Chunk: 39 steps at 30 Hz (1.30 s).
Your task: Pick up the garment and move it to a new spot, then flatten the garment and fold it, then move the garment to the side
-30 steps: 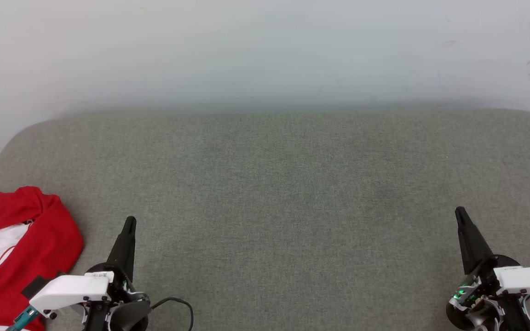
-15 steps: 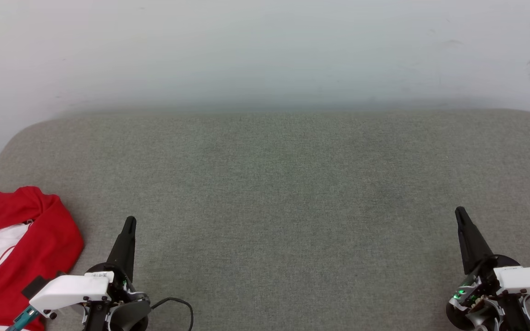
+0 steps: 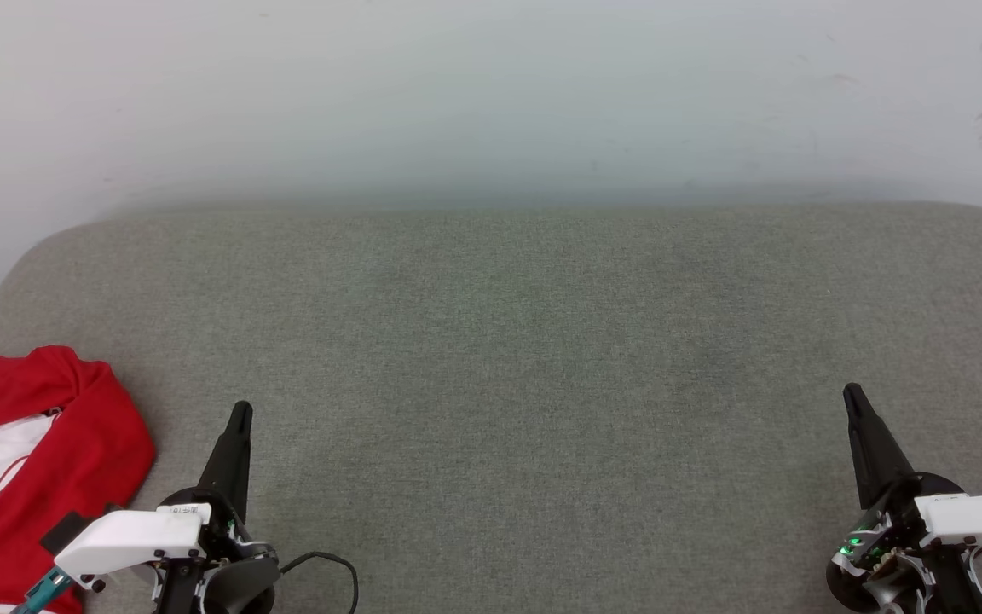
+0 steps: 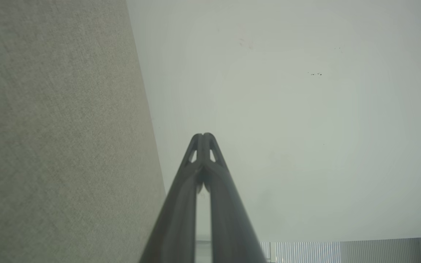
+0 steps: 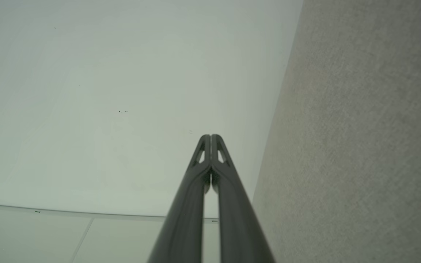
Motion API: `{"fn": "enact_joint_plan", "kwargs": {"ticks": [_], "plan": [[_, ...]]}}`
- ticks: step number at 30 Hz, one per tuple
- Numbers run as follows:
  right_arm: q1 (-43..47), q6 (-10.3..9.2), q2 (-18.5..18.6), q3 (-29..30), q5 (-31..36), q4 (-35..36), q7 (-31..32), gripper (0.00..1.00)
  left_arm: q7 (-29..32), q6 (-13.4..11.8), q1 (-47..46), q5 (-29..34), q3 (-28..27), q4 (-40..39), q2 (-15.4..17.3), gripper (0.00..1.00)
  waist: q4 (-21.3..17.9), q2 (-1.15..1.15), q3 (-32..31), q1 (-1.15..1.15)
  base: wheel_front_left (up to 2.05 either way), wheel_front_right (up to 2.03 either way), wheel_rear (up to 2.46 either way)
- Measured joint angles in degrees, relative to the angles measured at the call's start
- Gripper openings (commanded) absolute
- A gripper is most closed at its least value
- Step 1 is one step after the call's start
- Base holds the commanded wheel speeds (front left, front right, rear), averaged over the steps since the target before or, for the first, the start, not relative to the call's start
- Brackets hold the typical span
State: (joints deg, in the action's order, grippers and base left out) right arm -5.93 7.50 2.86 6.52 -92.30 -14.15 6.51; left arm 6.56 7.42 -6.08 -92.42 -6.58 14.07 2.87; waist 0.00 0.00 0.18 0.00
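The garment lies bunched at the near left corner of the bench, red cloth with a white panel showing, partly cut off by the picture's edge. Just to its right is the left gripper, fingers pressed together and holding nothing, pointing away toward the wall. That arm is much the nearer, so the pick-up likely falls to it, reaching leftward. Far across the bench, the right gripper is likewise closed and empty, well apart from the cloth.
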Motion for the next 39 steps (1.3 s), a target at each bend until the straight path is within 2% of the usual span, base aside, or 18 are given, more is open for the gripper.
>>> {"fn": "enact_joint_plan", "kwargs": {"ticks": [10, 11, 12, 13, 31, 39], "plan": [[0.0, 0.0, 0.0, 0.0, 0.0, 0.0, 0.0, 0.0, 0.0, 0.0, 0.0, 0.0, 0.0, 0.0, 0.0, 0.0, 0.0, 0.0, 0.0, 0.0, 0.0, 0.0, 0.0], [0.2, 0.0, 0.0, 0.0, 0.0, -0.3, 0.0, 1.0, 0.0, 0.0, 0.1, 0.0, 0.1, 0.3, 0.0, 1.0, 0.0, 0.0, 0.0, 0.0, 0.0, 0.0, 0.0], [0.6, 0.0, 0.0, 0.0, 0.0, -0.7, 0.0, 0.0, 0.0, -0.1, 0.5, 0.0, 0.1, 0.8, -0.1, 0.0, 0.0, 0.0, 0.0, 0.0, 0.0, 0.0, 0.0], [1.2, -0.01, 0.0, 0.0, 0.0, -1.2, 0.0, 1.0, 0.0, -0.1, 1.1, 0.0, 0.2, 1.3, -0.1, 1.0, 0.0, 0.0, 0.0, 0.0, 0.0, 0.0, 0.0], [3.1, -0.01, -0.1, -3.4, 1.3, 4.1, -4.8, 1.0, -4.8, -0.1, 1.6, 0.4, 5.9, -3.0, -0.1, 1.0, 0.0, 0.0, 0.0, 0.0, 0.0, 0.0, 0.0], [3.9, -0.01, 0.1, -3.9, 6.8, 6.3, -6.7, 1.0, -6.8, -0.1, 1.6, 2.5, 7.5, -5.5, -0.1, 1.0, -0.1, 0.0, -0.1, 0.0, 0.0, 0.0, 0.0]]}}
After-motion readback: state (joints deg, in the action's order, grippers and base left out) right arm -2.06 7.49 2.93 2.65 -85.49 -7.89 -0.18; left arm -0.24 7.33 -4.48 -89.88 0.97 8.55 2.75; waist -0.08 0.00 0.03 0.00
